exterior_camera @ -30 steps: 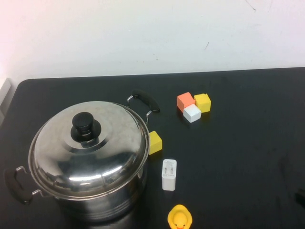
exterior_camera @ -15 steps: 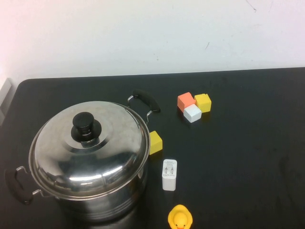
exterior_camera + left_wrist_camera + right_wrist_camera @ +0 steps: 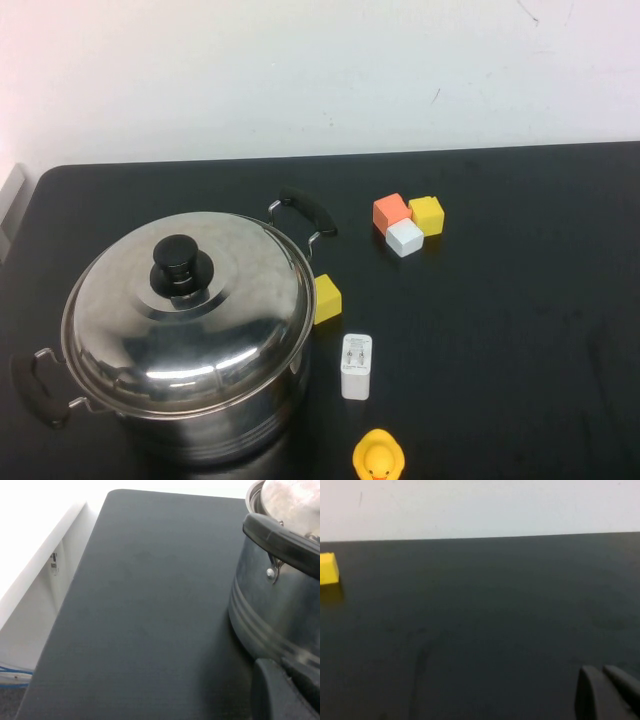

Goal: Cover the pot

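My left pincer (image 3: 287, 692) shows only as a dark tip at the corner of my left wrist view, well above the desk (image 3: 150, 605) and just beside the pot (image 3: 272, 605). Too little of it is in frame for me to tell whether its fingers are apart or together, and I cannot tell whether it touches the steel wall. It holds nothing that I can see.

My right pincer (image 3: 605, 692) is likewise a dark sliver at the corner of my right wrist view, above bare black desk, with one yellow block (image 3: 328, 569) far off at the edge of that view. Whether it is open or closed I cannot tell. Neither pincer appears in the high view.

From above, the pot (image 3: 200, 420) stands on my left part of the desk, its domed lid (image 3: 185, 315) with a black knob (image 3: 180, 265) seated on the rim. One black handle (image 3: 305, 210) points away from me, the other (image 3: 30, 385) sits near the desk's left edge.

Beside the pot lie a yellow cube (image 3: 326, 298), partly hidden by the lid, a white charger (image 3: 356, 366), and a rubber duck (image 3: 378, 458) cut off by the frame. Farther off, orange (image 3: 391, 211), white (image 3: 404, 238) and yellow (image 3: 426, 214) blocks huddle together.
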Robot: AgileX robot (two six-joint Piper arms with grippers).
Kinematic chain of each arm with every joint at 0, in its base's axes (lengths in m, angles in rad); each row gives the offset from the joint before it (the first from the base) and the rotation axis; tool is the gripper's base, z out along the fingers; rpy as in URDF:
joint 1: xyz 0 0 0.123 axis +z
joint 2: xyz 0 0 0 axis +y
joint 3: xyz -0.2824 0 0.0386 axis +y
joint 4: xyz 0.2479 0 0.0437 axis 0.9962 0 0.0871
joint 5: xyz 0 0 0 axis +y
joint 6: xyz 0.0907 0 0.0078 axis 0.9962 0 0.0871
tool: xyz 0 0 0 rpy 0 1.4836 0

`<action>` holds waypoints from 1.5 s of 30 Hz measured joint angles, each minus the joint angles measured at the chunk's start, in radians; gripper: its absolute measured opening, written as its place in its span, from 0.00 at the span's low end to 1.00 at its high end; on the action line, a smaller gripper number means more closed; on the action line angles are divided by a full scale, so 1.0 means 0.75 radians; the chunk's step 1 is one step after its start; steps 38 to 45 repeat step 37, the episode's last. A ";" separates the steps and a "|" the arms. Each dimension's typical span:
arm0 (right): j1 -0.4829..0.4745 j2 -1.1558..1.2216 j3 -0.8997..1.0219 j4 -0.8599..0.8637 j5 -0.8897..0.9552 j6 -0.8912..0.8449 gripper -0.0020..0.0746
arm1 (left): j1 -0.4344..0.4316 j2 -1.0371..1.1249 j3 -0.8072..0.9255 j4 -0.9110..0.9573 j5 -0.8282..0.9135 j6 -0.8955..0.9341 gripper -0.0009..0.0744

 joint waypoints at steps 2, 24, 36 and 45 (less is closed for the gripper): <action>0.009 0.000 0.000 -0.025 0.006 0.006 0.02 | 0.000 0.000 0.000 0.000 0.000 0.000 0.01; 0.160 0.000 -0.006 -0.063 0.134 0.181 0.02 | 0.000 0.000 0.000 0.000 0.000 0.000 0.01; 0.160 0.000 -0.008 -0.063 0.140 0.182 0.02 | 0.000 0.000 0.000 0.000 0.000 0.000 0.01; 0.160 0.000 -0.008 -0.063 0.140 0.182 0.02 | 0.000 0.000 0.000 0.000 0.000 0.000 0.01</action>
